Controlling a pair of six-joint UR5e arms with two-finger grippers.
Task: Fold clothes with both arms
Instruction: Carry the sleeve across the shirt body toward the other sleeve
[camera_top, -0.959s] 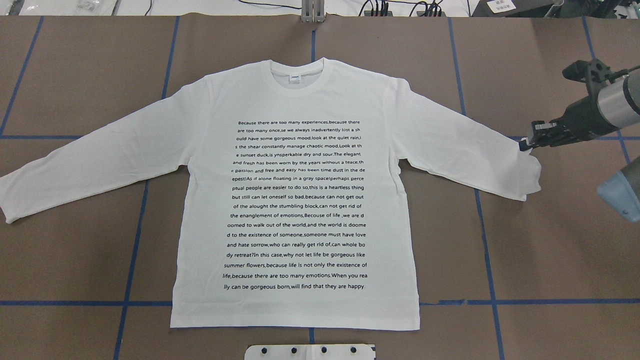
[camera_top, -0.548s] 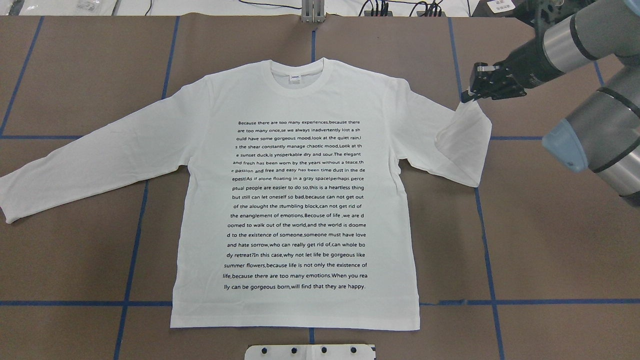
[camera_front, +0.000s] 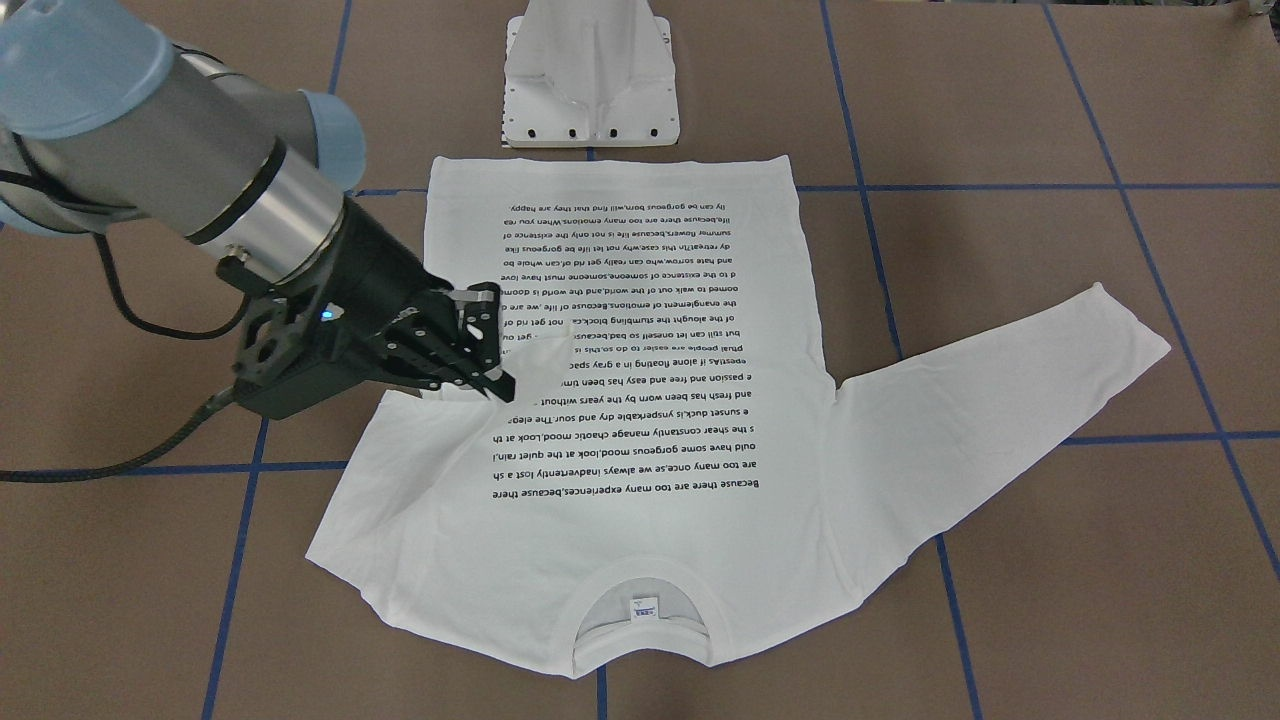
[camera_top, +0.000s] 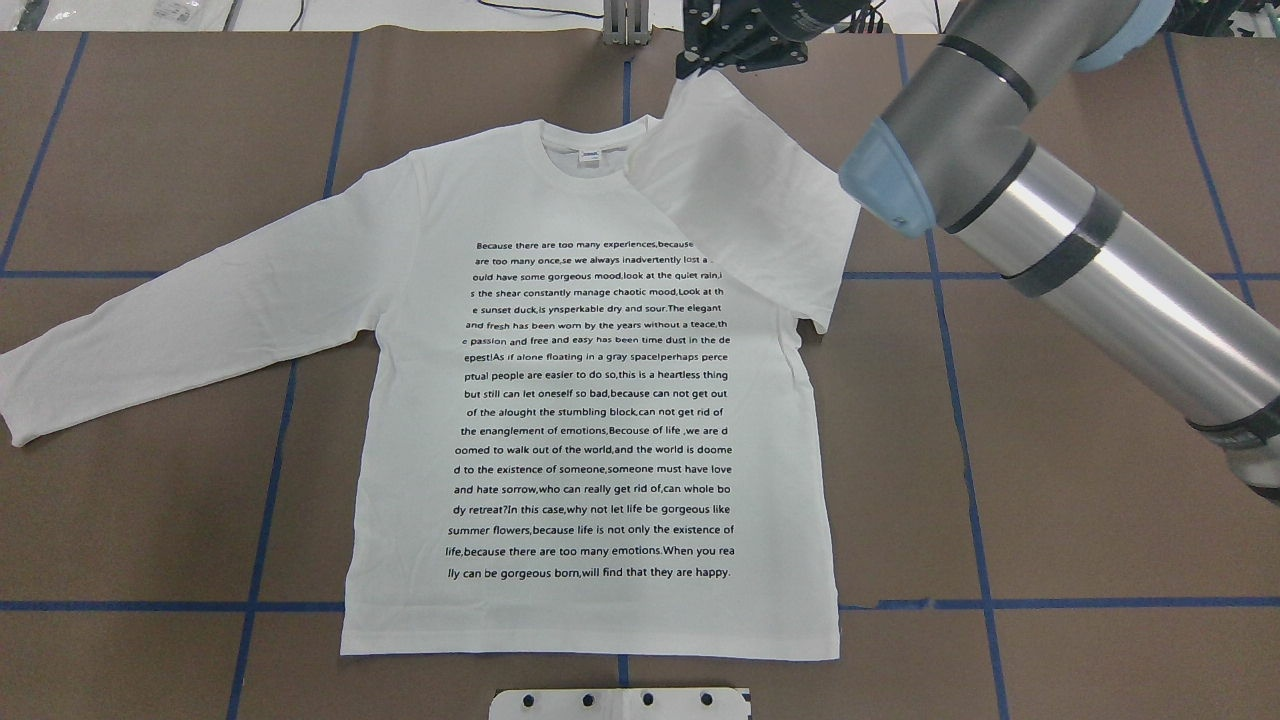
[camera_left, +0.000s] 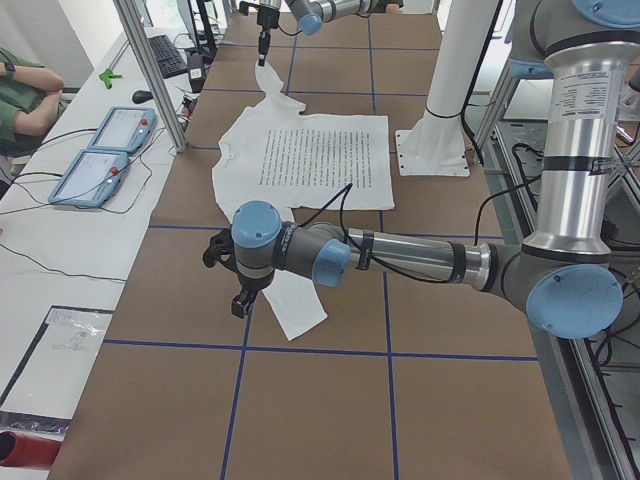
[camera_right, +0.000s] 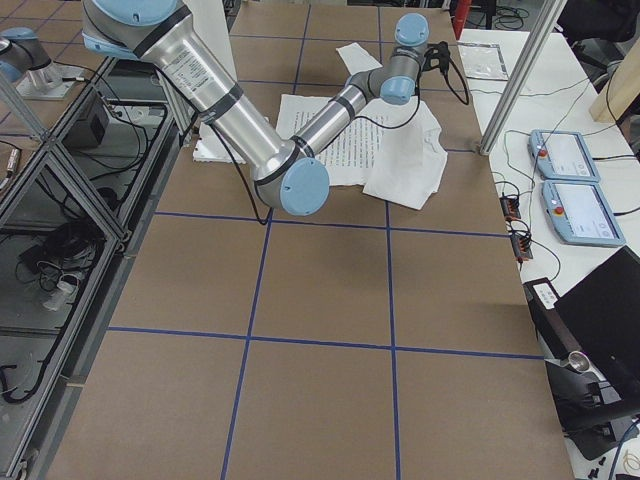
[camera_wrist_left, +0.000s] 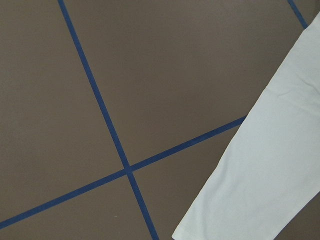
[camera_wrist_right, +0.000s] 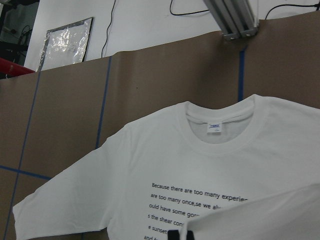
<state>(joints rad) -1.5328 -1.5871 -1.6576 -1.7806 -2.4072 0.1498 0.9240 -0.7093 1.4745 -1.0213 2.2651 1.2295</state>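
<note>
The white long-sleeved T-shirt (camera_top: 590, 400) lies flat with its printed side up and its neck label (camera_top: 590, 155) at the far end. My right gripper (camera_top: 703, 62) is shut on the cuff of the shirt's right sleeve (camera_top: 740, 210). It holds the cuff up above the collar area, so the sleeve drapes across the shoulder and one corner of the print. The front view shows the same grip (camera_front: 497, 383). The left sleeve (camera_top: 180, 340) lies stretched out flat. My left gripper (camera_left: 240, 303) hovers beside that sleeve's cuff (camera_left: 295, 310); I cannot tell whether it is open or shut.
The white pedestal base (camera_front: 590, 80) stands just beyond the shirt's hem. Blue tape lines cross the brown table cover. An aluminium post (camera_top: 625, 20) rises at the far edge. Two tablets (camera_left: 100, 150) and a seated person (camera_left: 25, 90) are on the operators' side.
My right gripper has carried the cuff up off the table at the right and leftwards, to above the collar. The sleeve now folds over the shoulder. The left sleeve has not moved.
</note>
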